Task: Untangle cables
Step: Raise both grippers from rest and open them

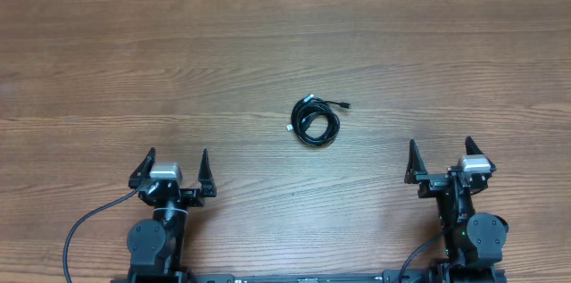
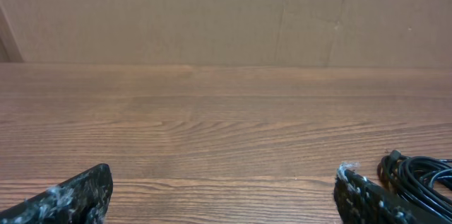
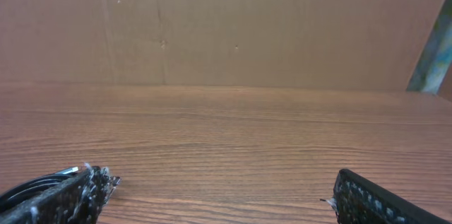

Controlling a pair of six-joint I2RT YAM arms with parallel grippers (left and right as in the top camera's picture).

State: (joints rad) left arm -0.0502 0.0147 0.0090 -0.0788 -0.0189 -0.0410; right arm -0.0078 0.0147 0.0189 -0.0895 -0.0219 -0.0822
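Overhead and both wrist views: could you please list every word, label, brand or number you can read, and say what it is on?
None: there is no readable text in any view.
The cables are too small to show any marking.
The left gripper, right gripper, table and cardboard wall show no print.

arms (image 1: 159, 229): black, round joints | wrist blocks (image 1: 165, 172): silver-grey | jaws: black, pointed, white-scuffed | wires (image 1: 85, 220): thick black
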